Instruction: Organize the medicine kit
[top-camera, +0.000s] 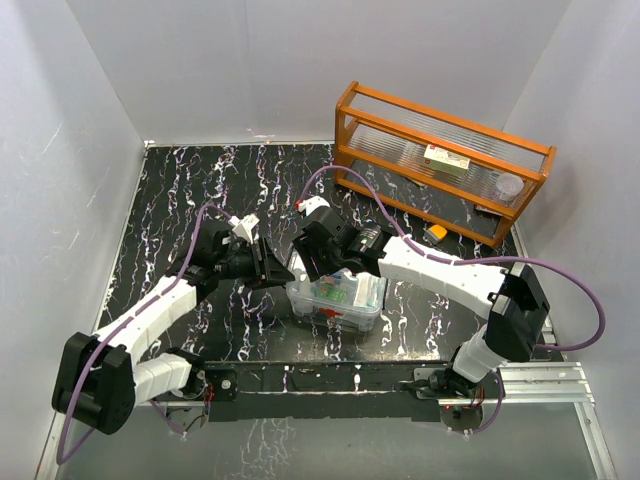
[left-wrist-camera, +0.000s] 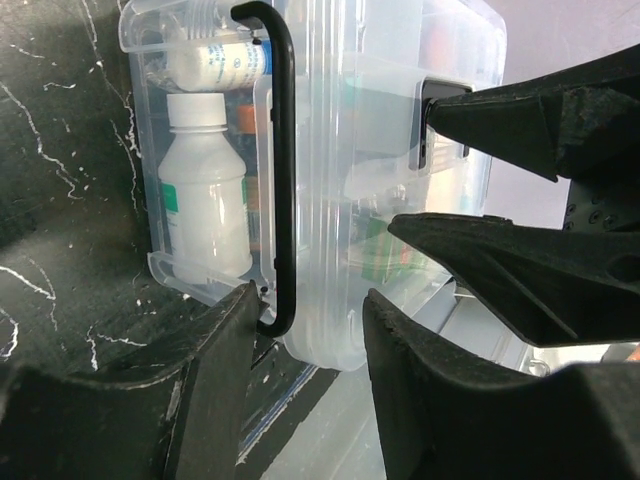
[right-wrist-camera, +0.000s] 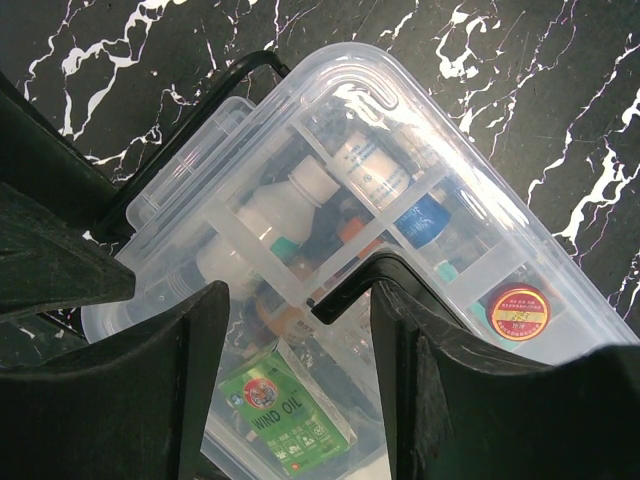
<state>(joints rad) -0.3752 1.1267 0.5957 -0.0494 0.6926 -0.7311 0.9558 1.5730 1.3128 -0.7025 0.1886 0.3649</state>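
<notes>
Left fingers (left-wrist-camera: 215, 390) astride medicine kit (left-wrist-camera: 330, 180) edge

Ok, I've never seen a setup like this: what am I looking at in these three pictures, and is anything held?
These are two robot arms, each ending in a two-finger gripper. The overhead picture looks down from behind them; the other two come from a camera on each wrist, so the black shapes at the bottom are that arm's own fingers. On the black marbled table sits the clear medicine kit, bottles showing inside; an orange wooden rack stands at the back right. The left gripper straddles the kit's edge beside its dark handle; whether it pinches, I can't tell. The right gripper is open over the kit's top, holding nothing.
</notes>
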